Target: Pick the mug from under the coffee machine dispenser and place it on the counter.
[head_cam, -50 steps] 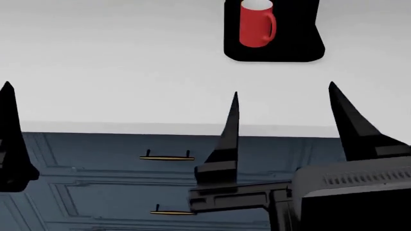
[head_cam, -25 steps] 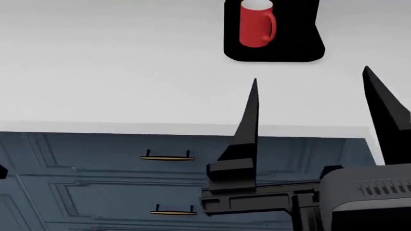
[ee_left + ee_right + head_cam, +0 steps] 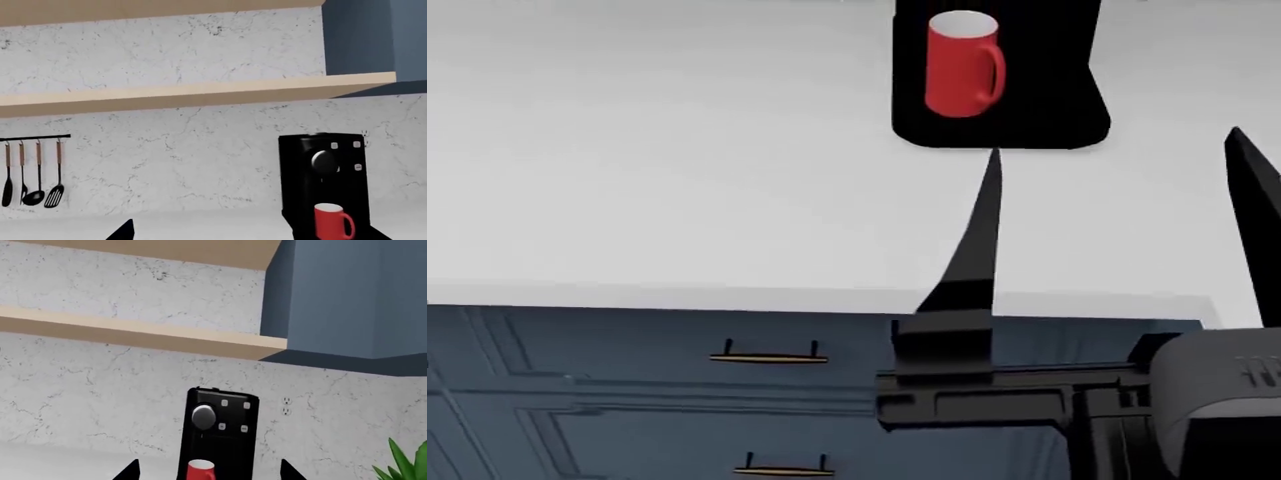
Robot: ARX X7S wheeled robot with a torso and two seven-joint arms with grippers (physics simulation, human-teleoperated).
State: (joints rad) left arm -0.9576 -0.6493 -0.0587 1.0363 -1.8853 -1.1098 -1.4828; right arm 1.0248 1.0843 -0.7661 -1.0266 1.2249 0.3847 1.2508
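Observation:
The red mug (image 3: 964, 65) stands upright on the flat black base of the coffee machine dispenser (image 3: 1034, 120), its handle to the right. It also shows in the left wrist view, the mug (image 3: 331, 222) under the dispenser (image 3: 323, 170). My right gripper (image 3: 1113, 142) is open over the white counter (image 3: 694, 150), with its left fingertip still well short of the machine's base. In its wrist view the mug (image 3: 200, 471) sits between the two tips of the right gripper (image 3: 209, 475), farther off. Only one fingertip (image 3: 124, 232) of my left gripper (image 3: 210, 237) stands out, set wide to one side.
Dark blue drawers (image 3: 627, 390) with brass handles (image 3: 769, 355) sit below the counter's front edge. Utensils (image 3: 30, 175) hang on a wall rail, and a wooden shelf (image 3: 200, 92) runs above. A blue cabinet (image 3: 353, 300) and a green plant (image 3: 408, 465) flank the machine's right side.
My right gripper has moved forward over the counter toward the machine. The left gripper has dropped out of the head view. The mug sits slightly lower in that view.

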